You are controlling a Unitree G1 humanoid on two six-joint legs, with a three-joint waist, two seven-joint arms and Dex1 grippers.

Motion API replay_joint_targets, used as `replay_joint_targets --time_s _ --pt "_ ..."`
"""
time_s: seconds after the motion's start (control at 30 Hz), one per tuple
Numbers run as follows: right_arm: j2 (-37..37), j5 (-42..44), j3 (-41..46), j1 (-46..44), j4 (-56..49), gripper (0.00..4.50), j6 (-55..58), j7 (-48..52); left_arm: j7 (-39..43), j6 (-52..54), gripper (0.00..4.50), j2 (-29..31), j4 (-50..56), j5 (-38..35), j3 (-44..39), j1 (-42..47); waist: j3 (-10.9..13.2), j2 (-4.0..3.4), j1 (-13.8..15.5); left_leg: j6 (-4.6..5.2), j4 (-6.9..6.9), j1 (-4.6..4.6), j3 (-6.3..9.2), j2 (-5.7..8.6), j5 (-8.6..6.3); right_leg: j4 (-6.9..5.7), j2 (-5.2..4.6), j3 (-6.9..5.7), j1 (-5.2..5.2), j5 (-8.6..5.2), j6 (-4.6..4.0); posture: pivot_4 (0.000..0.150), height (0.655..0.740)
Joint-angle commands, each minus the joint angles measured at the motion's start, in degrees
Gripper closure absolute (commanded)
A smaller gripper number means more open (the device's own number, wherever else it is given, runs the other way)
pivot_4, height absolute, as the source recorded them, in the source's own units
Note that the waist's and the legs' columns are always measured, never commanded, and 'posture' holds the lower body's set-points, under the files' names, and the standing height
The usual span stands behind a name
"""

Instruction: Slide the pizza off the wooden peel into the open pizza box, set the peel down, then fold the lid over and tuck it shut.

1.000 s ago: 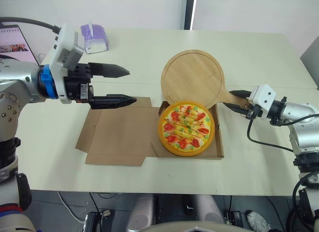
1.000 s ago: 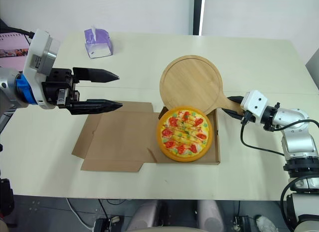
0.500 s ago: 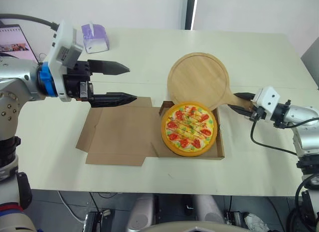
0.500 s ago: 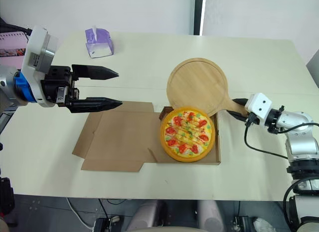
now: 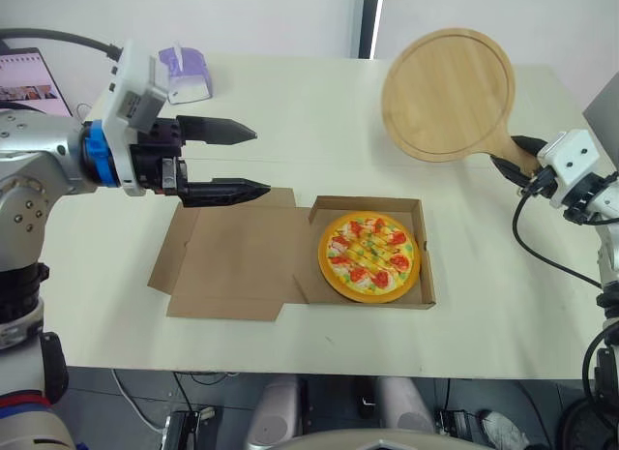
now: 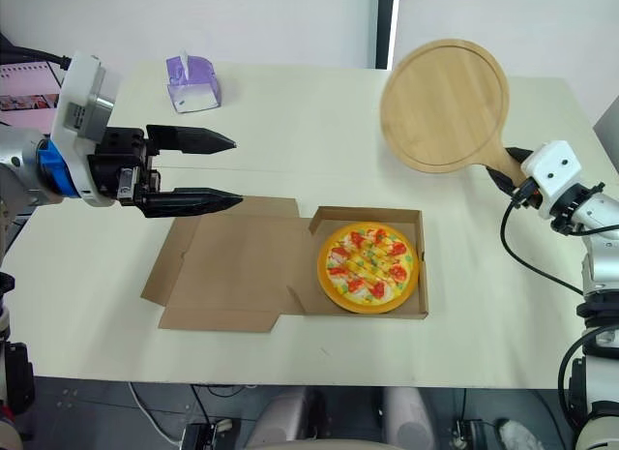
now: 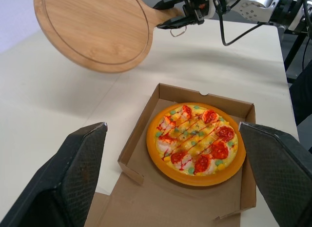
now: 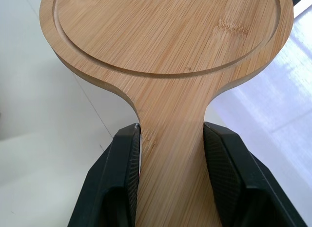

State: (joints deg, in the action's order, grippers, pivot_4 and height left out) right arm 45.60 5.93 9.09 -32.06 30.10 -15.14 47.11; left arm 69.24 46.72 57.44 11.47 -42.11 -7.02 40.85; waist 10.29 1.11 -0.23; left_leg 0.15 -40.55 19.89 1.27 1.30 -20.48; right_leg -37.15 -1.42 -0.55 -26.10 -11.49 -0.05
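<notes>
Pizza's in, peel not parked yet

The left claw [image 5: 259,160] is held spread wide over the flat lid [image 5: 237,266], presumably for folding. The pizza [image 5: 369,256] is seated in the box [image 5: 427,276], and the empty peel [image 5: 447,92] is held above the desk [image 5: 290,102], its handle gripped by the right claw [image 5: 513,155].

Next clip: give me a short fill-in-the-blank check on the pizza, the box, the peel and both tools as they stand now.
1. The pizza box holds the pizza, and its lid is ___.
2. The right tool is shut on the peel's ___.
3. The left tool, jaws apart, holds ___.
Missing words: open; handle; nothing.
</notes>
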Motion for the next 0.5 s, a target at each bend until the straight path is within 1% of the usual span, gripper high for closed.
replay_joint_targets --time_s 0.03,0.1,0.2,0.27,0.4,0.5 --pt "3.7 6.4 7.8 5.8 -4.5 2.87 15.9 -1.7 -1.2 -0.2 0.0 -2.2 2.4 -2.0 -0.4 3.0 0.0 -0.02 0.4 0.0 -0.01 0.0 -0.01 0.0 0.0 -0.02 0.0 0.01 -0.01 0.0 0.0 0.15 0.74" --pt "5.1 8.9 10.6 10.5 -8.8 2.87 25.6 -1.9 -1.6 0.1 0.0 -3.4 2.7 -2.5 0.0 4.4 0.0 -0.02 1.3 0.01 -0.04 0.07 0.14 0.0 0.0 0.04 0.0 -0.12 0.04 0.0 0.0 0.15 0.74" --pt "5.8 15.1 16.5 18.3 -18.3 2.87 41.9 -3.2 -2.4 0.5 0.0 -6.2 3.3 -3.4 1.0 6.2 0.0 -0.05 1.5 0.09 -0.1 0.11 0.07 0.02 -0.05 0.04 -0.02 -0.07 0.03 0.0 0.0 0.15 0.74" --pt "5.2 17.2 19.7 23.0 -24.2 2.87 48.6 -4.8 -3.1 0.4 0.0 -8.8 4.3 -4.2 2.0 6.7 -0.1 -0.09 1.4 0.12 -0.16 0.1 0.03 0.01 -0.07 -0.01 -0.01 -0.02 0.03 0.01 0.02 0.15 0.74" --pt "2.0 19.5 26.1 33.3 -35.2 2.87 57.3 -9.1 -4.7 -1.0 0.0 -15.4 3.6 -4.4 4.1 9.8 -0.1 -0.15 1.0 0.28 -0.2 -0.04 0.0 -0.02 -0.15 -0.08 0.05 0.02 0.16 0.01 0.04 0.15 0.74" --pt "0.4 20.2 29.7 39.2 -41.3 2.87 62.2 -11.4 -3.6 -2.4 0.0 -17.6 1.1 -3.2 5.4 11.8 -0.1 -0.2 0.6 0.29 -0.23 -0.07 0.0 -0.05 -0.16 -0.1 0.11 0.05 0.24 0.01 0.04 0.15 0.74"
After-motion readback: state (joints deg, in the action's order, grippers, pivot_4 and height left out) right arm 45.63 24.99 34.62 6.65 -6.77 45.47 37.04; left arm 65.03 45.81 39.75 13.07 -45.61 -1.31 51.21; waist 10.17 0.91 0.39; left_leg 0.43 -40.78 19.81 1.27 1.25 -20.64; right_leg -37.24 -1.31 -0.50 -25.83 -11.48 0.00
